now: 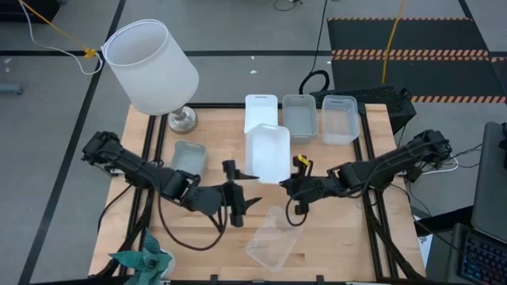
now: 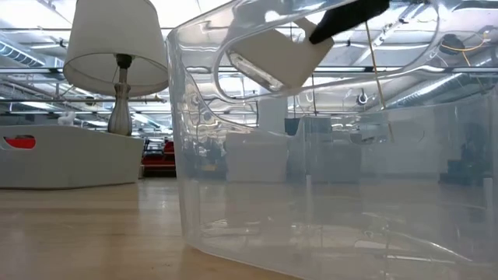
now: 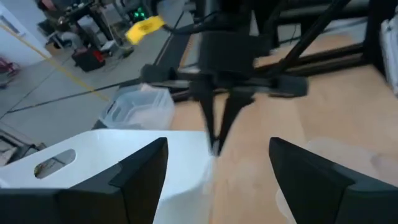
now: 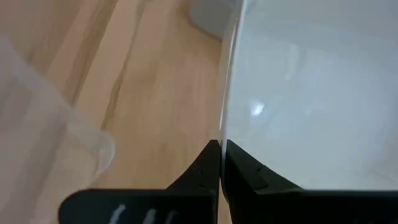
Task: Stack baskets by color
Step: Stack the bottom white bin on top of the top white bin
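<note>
Over the table (image 1: 333, 237), a white basket (image 1: 268, 153) is pinched at its wall by the right gripper (image 1: 287, 187), lifted for stacking, while the left gripper (image 1: 240, 202) is spread wide, holding nothing.

Bare bench (image 1: 348, 237) open at the front right, clear bin (image 1: 273, 237) blocking the front middle, white bin (image 1: 268, 153) raised between both arms, lamp (image 1: 154, 67) crowding the back left, three bins lining the back edge

Table (image 1: 333, 237) pale wood, matt; clear basket (image 1: 272, 237) glossy plastic; white basket (image 1: 267, 153) smooth plastic.
</note>
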Controlling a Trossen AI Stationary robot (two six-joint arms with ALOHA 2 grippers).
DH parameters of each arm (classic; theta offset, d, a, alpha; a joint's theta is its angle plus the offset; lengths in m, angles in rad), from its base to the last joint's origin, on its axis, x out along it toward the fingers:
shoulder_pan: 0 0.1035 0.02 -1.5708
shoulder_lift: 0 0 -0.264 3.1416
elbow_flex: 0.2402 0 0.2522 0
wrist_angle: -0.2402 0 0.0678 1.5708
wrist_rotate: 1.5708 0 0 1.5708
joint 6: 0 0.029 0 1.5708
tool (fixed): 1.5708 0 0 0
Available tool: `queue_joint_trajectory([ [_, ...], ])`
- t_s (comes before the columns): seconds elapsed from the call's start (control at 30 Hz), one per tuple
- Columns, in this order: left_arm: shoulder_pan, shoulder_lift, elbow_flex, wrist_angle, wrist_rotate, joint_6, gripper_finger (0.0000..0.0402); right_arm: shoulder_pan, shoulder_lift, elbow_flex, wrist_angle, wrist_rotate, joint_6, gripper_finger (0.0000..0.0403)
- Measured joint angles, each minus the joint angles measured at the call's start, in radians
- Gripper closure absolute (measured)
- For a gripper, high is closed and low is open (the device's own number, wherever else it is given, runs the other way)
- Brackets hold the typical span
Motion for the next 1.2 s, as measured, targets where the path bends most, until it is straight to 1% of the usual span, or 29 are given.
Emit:
queue_joint_trajectory([
  [0.13,-0.005,0.011,0.019,-0.001,-0.009,0.010,0.0119,-0.007,0.000,0.021,0.001,-0.005,0.074,0.0402],
  [0.27,0.003,0.028,0.020,-0.053,-0.014,0.008,0.0119,-0.008,0.000,0.021,-0.026,-0.025,0.139,0.0402],
  [0.33,0.004,0.030,0.020,-0.090,-0.010,0.004,0.0119,-0.017,0.000,0.021,-0.029,-0.094,0.165,0.0402],
  [0.4,0.008,0.030,0.020,-0.092,0.013,-0.007,0.0119,-0.024,0.000,0.021,-0.029,-0.174,0.193,0.0400],
  [0.47,0.014,0.030,0.020,-0.100,0.041,-0.027,0.0119,-0.029,0.000,0.021,-0.029,-0.200,0.206,0.0398],
  [0.6,0.016,0.030,0.020,-0.156,0.099,-0.056,0.0119,-0.035,0.000,0.021,-0.031,-0.212,0.187,0.0397],
  [0.7,0.035,0.048,0.020,-0.197,0.107,-0.064,0.0119,-0.040,0.006,0.021,-0.031,-0.215,0.188,0.0396],
  [0.8,0.054,0.070,0.019,-0.189,0.109,0.013,0.0119,-0.042,0.018,0.020,-0.038,-0.217,0.184,0.0396],
  [0.9,0.068,0.102,0.022,-0.166,0.112,0.108,0.0119,-0.044,0.032,0.020,-0.038,-0.218,0.135,0.0395],
  [1.03,0.093,0.141,0.020,-0.197,0.115,0.147,0.0120,-0.044,0.040,0.020,-0.044,-0.216,0.099,0.0395],
  [1.1,0.104,0.143,0.020,-0.202,0.118,0.142,0.0128,-0.044,0.039,0.020,-0.044,-0.215,0.083,0.0395],
  [1.2,0.115,0.145,0.020,-0.226,0.127,0.127,0.0153,-0.044,0.039,0.020,-0.047,-0.193,0.069,0.0395],
])
